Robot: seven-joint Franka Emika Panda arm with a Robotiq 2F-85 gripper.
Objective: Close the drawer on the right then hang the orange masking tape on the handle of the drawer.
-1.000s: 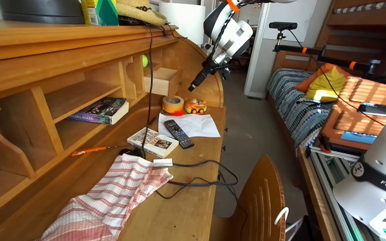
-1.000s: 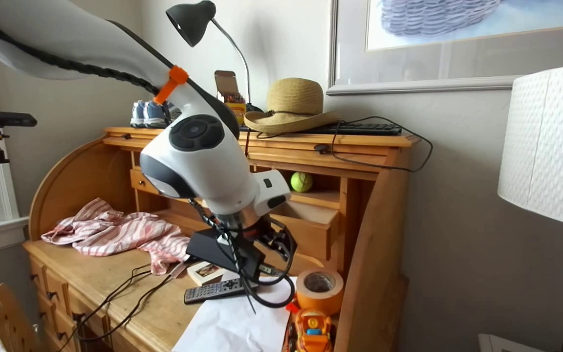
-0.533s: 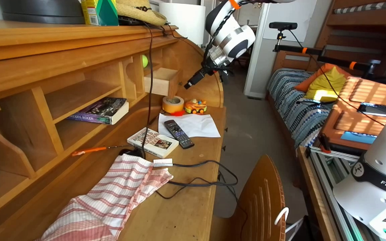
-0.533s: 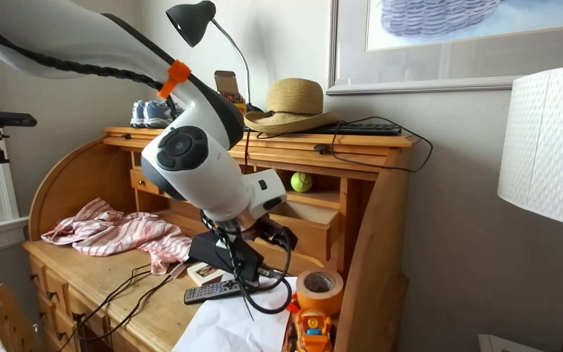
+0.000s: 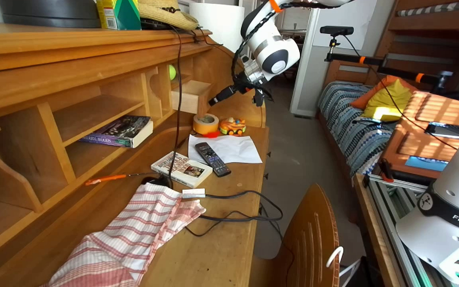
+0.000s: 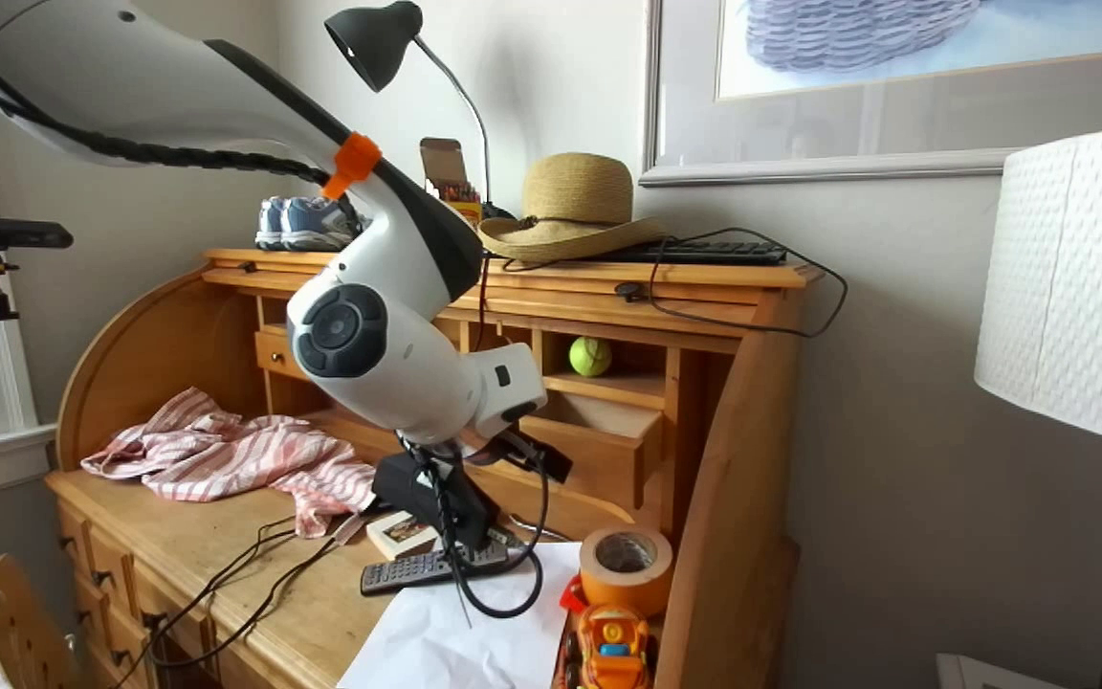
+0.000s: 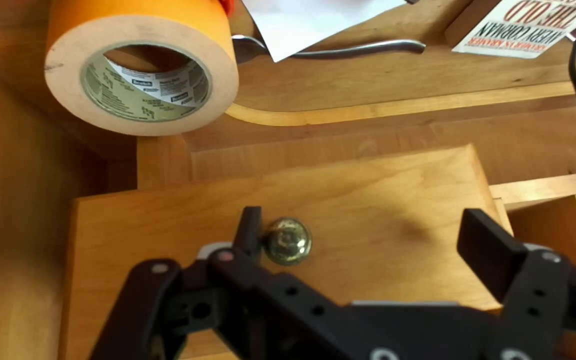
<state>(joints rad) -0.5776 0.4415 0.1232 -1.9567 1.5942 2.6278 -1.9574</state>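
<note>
The drawer (image 5: 189, 97) on the desk's right side stands pulled out; it also shows in an exterior view (image 6: 599, 461). In the wrist view its flat front (image 7: 368, 192) fills the middle, with a round brass knob handle (image 7: 288, 241). My gripper (image 7: 363, 225) is open and empty in front of it, the knob between its fingers and close beside the left one; I cannot tell if they touch. In both exterior views the gripper (image 5: 212, 101) (image 6: 559, 466) hides the knob. The orange masking tape (image 5: 205, 127) (image 6: 626, 586) (image 7: 138, 27) lies flat on the desk below the drawer.
An orange toy car (image 5: 232, 126) (image 6: 612, 651) sits next to the tape. White paper (image 5: 233, 149), a black remote (image 5: 212, 159), a paperback (image 5: 181, 169), cables and a striped cloth (image 5: 126, 235) lie on the desk. The desk's side wall (image 6: 738, 536) rises beside the drawer.
My gripper has moved toward the drawer front, leftward in an exterior view, and the wrist has tilted. The drawer and the tape have not moved.
</note>
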